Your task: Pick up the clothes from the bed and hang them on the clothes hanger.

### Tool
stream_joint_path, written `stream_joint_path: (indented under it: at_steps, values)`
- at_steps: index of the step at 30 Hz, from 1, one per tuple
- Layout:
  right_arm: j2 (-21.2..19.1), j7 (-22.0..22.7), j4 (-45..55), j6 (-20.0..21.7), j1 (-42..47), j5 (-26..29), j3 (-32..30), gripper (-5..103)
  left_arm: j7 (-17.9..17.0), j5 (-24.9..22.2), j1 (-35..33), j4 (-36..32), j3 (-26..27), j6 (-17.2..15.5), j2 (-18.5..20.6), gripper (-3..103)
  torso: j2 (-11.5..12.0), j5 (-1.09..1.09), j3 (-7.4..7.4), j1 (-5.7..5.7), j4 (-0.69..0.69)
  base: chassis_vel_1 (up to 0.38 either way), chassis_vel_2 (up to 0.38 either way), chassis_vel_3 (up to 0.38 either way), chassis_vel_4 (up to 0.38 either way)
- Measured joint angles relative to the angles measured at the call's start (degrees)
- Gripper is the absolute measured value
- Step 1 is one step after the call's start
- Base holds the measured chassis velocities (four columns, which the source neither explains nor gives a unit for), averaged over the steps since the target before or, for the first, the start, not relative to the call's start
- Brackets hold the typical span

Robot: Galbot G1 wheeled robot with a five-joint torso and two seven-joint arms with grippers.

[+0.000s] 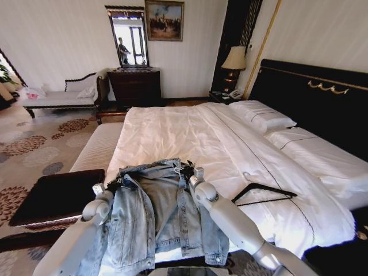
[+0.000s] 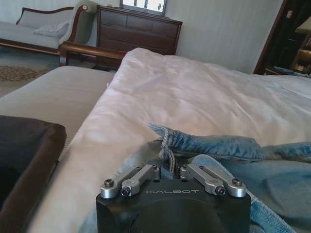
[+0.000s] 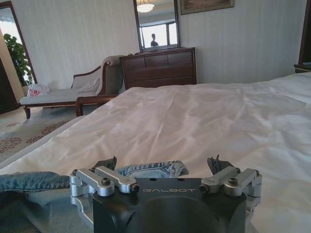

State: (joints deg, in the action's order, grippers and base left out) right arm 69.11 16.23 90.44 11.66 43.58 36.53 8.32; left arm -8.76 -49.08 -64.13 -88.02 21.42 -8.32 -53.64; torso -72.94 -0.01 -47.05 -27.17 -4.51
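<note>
Denim jacket (image 1: 156,215): near edge of bed (image 1: 172,132), draped over the side. Left gripper (image 2: 167,167): at the jacket's left shoulder, fingers pinched on a fold. Right gripper (image 1: 190,171): at the collar, fingers set wide. Black hanger (image 1: 264,193): on the duvet, right of the jacket.

Jacket (image 1: 154,215) spread on near edge of bed (image 1: 172,132), collar toward far side, hem hanging over near edge. Left gripper (image 1: 109,187) at jacket's left shoulder, right gripper (image 1: 192,172) at right shoulder. Hanger (image 1: 264,192) flat on duvet, right of jacket, apart from it. Pillows (image 1: 267,118) at right against headboard (image 1: 322,98). Bench (image 1: 57,195) left of bed.
</note>
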Motion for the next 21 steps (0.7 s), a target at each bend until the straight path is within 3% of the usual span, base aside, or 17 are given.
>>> stream_joint_path:
  at_steps: [17, 19, 21]
  values:
    - [-0.11, 0.49, 0.94, 0.49, 1.11, 0.02, 0.12, 100, 0.62, 1.86, -1.96, 0.89, 1.93, 0.07, 1.27, 12, 0.0, 0.01, 0.0, 0.0, 0.01, 0.0, 0.0, 0.0, 0.0]
    - [-0.3, 0.49, 0.95, 0.49, 1.15, 0.0, 0.23, 100, 0.57, 3.27, -2.71, 0.49, 2.69, 0.55, 0.87, 22, 0.0, 0.01, 0.0, 0.0, 0.02, 0.0, 0.0, 0.0, 0.0]
    - [-0.51, 0.49, 1.01, 0.49, 1.15, -0.01, 0.29, 100, 0.51, 3.81, -3.05, 0.02, 3.06, 0.87, 0.82, 22, 0.0, 0.01, 0.0, 0.0, 0.01, 0.0, 0.0, 0.0, 0.0]
